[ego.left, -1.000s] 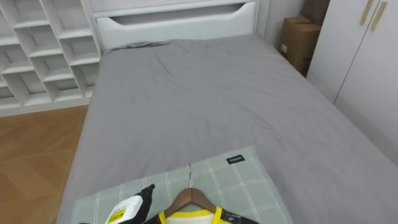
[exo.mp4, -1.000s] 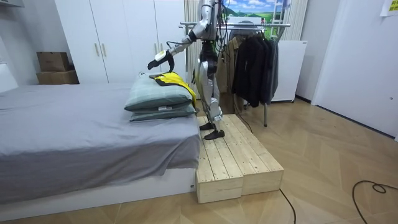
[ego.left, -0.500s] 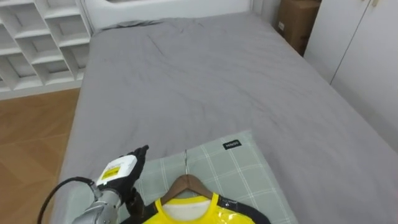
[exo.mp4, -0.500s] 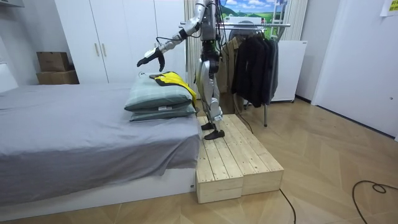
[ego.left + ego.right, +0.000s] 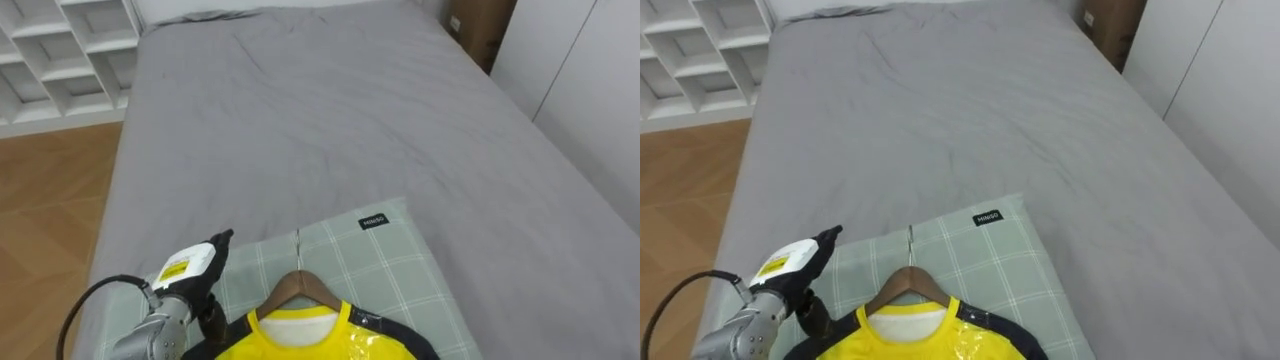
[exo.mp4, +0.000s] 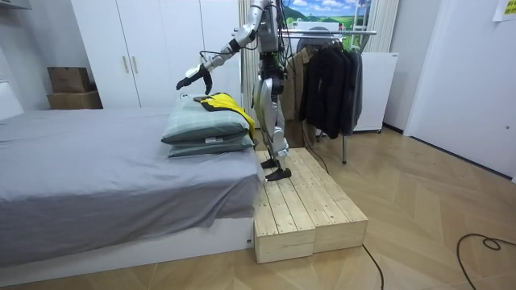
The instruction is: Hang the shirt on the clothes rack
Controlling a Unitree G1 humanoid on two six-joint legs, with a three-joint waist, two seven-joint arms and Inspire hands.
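Your left hand hangs in the air with fingers loose and spread, holding nothing, above the left part of the pillow. Just to its right lies the shirt, yellow with dark shoulders, on a wooden hanger whose hook points up the bed. A small black label with white print sits near the pillow's far corner. You stand on a wooden platform at the bed's end, the rack of dark clothes behind you.
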